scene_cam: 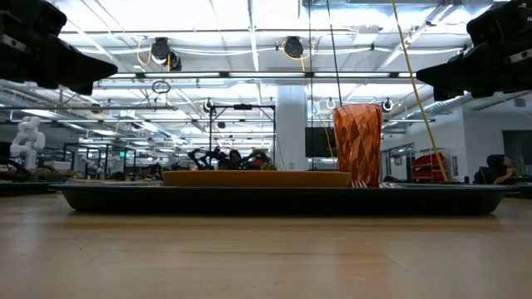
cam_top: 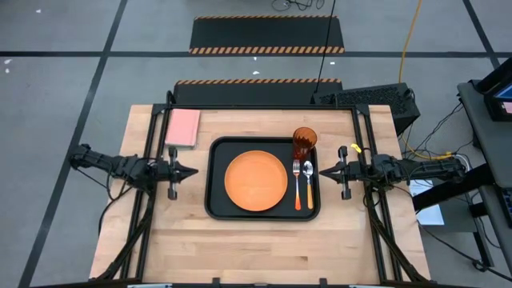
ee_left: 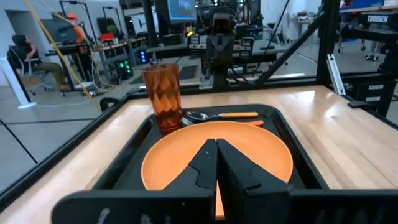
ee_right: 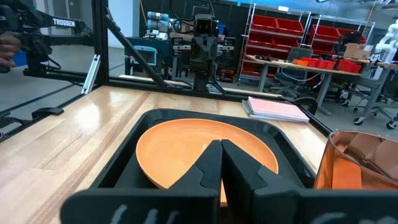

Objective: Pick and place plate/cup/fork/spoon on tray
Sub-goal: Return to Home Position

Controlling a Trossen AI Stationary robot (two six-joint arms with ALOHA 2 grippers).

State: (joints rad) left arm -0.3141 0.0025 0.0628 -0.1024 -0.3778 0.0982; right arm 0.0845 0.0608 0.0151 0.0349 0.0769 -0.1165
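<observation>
The black tray (cam_top: 216, 210) lies in the middle of the table. The orange plate (cam_top: 255, 181) lies flat on it. The dark-orange cup (cam_top: 304, 142) stands upright in the tray's far right corner. The fork (cam_top: 297, 186) and the spoon (cam_top: 309, 184) lie side by side along the tray's right side, heads toward the far edge. My left gripper (cam_top: 192, 170) is shut and empty, just left of the tray. My right gripper (cam_top: 323, 170) is shut and empty, just right of the tray. Each shows shut in its own wrist view, the left (ee_left: 216, 144) and the right (ee_right: 221, 144).
A pink rectangular pad (cam_top: 183, 127) lies at the table's far left, beside the tray. Black frame rails (cam_top: 154, 136) run along the table's left and right sides. Bare wood lies between the tray and the near edge. People sit in the room behind.
</observation>
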